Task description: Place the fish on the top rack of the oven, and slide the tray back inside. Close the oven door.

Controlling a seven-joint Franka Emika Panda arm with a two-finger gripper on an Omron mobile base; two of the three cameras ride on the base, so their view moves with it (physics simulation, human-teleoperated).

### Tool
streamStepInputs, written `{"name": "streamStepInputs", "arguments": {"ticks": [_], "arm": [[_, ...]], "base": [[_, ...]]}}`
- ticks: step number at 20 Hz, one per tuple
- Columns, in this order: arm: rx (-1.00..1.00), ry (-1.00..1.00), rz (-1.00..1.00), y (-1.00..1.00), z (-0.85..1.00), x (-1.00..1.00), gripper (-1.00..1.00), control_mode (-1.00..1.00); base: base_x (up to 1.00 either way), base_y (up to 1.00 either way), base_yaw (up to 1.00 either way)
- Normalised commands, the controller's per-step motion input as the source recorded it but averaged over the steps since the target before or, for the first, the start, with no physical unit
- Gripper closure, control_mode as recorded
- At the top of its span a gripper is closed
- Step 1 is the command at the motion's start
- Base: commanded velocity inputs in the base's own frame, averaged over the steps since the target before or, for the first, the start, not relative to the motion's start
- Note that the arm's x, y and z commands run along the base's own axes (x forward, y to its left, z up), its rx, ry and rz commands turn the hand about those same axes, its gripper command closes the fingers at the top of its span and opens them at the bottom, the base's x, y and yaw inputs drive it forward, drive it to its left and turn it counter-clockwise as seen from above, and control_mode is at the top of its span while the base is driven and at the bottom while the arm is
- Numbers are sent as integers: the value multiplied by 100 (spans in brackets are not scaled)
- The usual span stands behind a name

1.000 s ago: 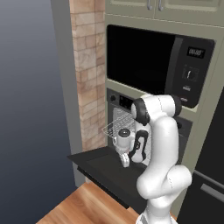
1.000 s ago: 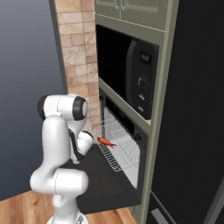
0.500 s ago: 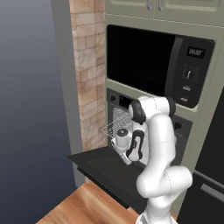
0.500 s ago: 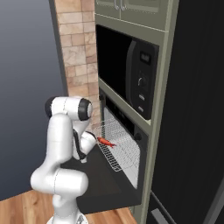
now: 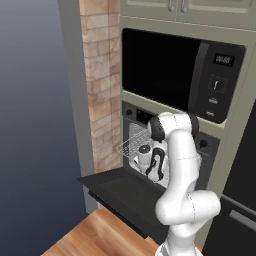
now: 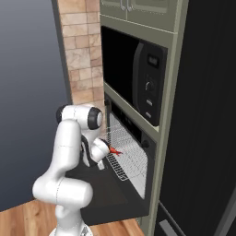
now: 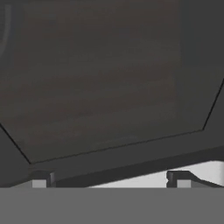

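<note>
Oven w/ microwave above it. Oven door hangs open, flat, approx level. Top rack pulled partway out over door. End effector points down at door's dark inner face, fingers well apart, holding nothing. Fish lies on rack near its front-left edge, just beside robot's wrist.
</note>
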Motion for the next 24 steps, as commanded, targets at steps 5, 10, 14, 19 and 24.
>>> {"name": "streamStepInputs", "arguments": {"ticks": [5, 10, 14, 19, 24], "arm": [[-3, 0, 5, -78, -7, 9, -100, -100], [-3, 0, 5, -82, -5, 9, -100, -100], [-2, 0, 4, -87, -2, 11, -100, -100], [-4, 0, 2, -83, 13, 2, -100, -100], [-13, 0, 0, -48, 53, 7, -100, -100]], "base": [[0, 0, 0], [0, 0, 0], [0, 0, 0], [0, 0, 0], [0, 0, 0]]}}
